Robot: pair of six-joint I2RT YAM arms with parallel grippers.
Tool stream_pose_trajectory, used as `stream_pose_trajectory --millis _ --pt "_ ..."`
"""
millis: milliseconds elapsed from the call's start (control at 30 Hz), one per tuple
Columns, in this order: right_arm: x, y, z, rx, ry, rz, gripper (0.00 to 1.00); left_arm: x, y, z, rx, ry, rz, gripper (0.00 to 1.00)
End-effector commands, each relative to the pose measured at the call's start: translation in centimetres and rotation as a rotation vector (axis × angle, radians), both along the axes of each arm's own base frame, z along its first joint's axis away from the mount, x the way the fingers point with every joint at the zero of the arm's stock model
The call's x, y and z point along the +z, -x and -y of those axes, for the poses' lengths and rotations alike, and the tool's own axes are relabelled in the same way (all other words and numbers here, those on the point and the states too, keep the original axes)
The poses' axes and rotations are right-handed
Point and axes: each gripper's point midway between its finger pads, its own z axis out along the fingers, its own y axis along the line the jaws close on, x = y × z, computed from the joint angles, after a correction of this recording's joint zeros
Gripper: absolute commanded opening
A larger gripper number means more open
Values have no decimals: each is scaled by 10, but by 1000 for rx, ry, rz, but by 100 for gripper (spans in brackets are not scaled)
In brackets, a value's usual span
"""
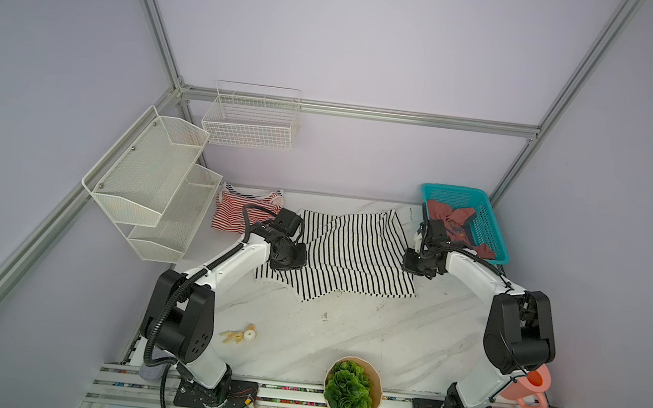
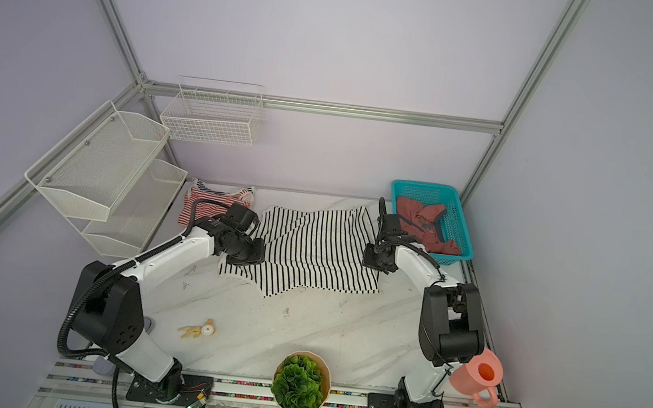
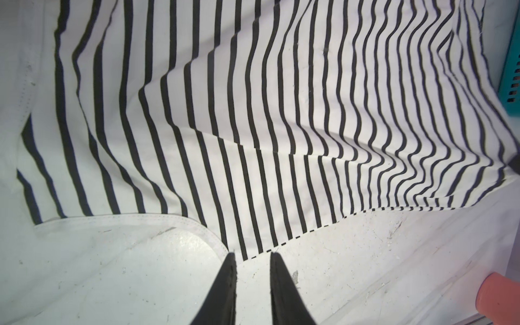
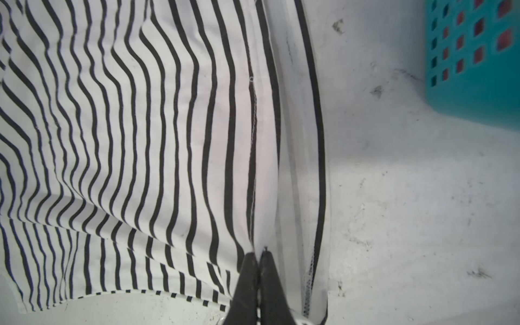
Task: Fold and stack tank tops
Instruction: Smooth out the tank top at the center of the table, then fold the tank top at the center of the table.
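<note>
Pinching black-striped top (image 1: pixel 352 254) at one edge with right gripper (image 4: pixel 258 253), left gripper (image 3: pixel 252 254) fingers slightly apart at opposite edge, top spread mid-table, basket (image 1: pixel 492 236) beside right arm, red-striped top (image 1: pixel 229 213) by left arm

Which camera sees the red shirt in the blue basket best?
A top view: the red tank top lies crumpled in the teal basket, mostly visible from above. The right wrist view catches only red specks through the basket's holes. The left wrist view shows just a basket corner, no red cloth.
</note>
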Motion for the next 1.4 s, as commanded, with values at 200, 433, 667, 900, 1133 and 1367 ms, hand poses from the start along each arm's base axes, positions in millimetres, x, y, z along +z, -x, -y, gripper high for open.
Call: stream_pose_trajectory --millis 200,433,667,900,1133,1367 --pt "-57 16 20 -60 106 -141 0 -37 46 12 -141 -105 -115 23" --pt "-36 11 29 -123 130 -85 39 -57 59 10 -124 -168 -171 34" --pt "-10 32 28 -123 77 -39 41 -73 51 6 -46 -198 -191 37" --pt "-32 62 29 -114 66 -105 32 -83 46 14 -22 -167 -204 38" --pt "-45 71 29 -112 57 -139 39 -93 47 16 1 -159 -221 38" --pt "-57 71 29 -113 61 -159 44 -105 51 18 1 -148 -255 40"
